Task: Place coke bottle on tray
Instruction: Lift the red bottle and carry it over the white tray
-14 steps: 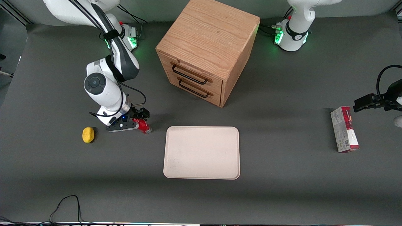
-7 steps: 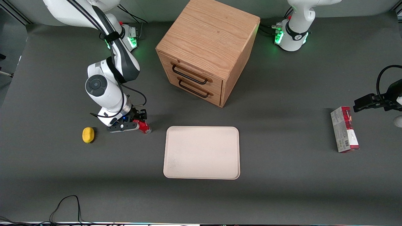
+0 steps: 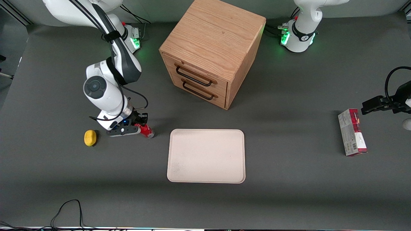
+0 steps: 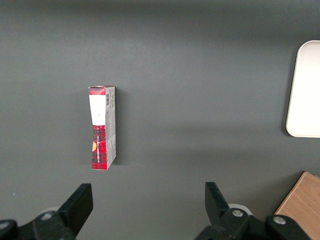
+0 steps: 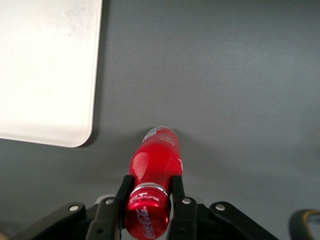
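Observation:
The coke bottle (image 3: pixel 147 130) is small and bright red, with a red cap and a clear base. It stands upright on the dark table, close to the tray's corner that is farther from the front camera, toward the working arm's end. My right gripper (image 3: pixel 142 123) is shut on the bottle's neck just under the cap. In the right wrist view the black fingers (image 5: pixel 125 186) press both sides of the bottle (image 5: pixel 157 157), and my gripper (image 5: pixel 150 184) holds it with the base still on the table. The cream tray (image 3: pixel 205 156) lies flat and bare beside it and also shows in the right wrist view (image 5: pixel 45 65).
A yellow lemon-like object (image 3: pixel 90 138) lies beside the gripper, farther toward the working arm's end. A wooden drawer cabinet (image 3: pixel 208 51) stands farther from the front camera than the tray. A red-and-grey carton (image 3: pixel 352 132) lies toward the parked arm's end.
The fingers have closed in on the bottle's neck. The wrist has shifted slightly toward the working arm's end. The bottle has hardly moved.

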{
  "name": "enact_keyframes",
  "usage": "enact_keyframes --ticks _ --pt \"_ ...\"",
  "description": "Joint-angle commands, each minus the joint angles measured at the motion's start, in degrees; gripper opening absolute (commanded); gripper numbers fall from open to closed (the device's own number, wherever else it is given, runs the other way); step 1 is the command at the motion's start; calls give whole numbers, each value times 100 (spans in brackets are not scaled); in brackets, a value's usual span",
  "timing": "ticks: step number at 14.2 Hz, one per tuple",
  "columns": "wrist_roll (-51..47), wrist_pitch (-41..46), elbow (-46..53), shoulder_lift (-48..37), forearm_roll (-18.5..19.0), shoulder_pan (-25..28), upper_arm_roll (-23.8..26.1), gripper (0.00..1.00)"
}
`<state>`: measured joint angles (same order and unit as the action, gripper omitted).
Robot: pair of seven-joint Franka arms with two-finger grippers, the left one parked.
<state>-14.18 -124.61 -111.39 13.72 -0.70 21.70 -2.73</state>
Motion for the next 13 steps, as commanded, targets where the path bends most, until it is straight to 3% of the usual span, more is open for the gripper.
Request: enact_keyframes --ticks 1,6,10,13 --pt "-41 1697 1519 -89 -71 27 -61 16" --pt "-85 3634 3446 -72 -167 27 -61 16" --pt "-76 3733 3729 -19 -238 36 -26 16" --pt "-58 3794 5069 979 -229 62 79 16"
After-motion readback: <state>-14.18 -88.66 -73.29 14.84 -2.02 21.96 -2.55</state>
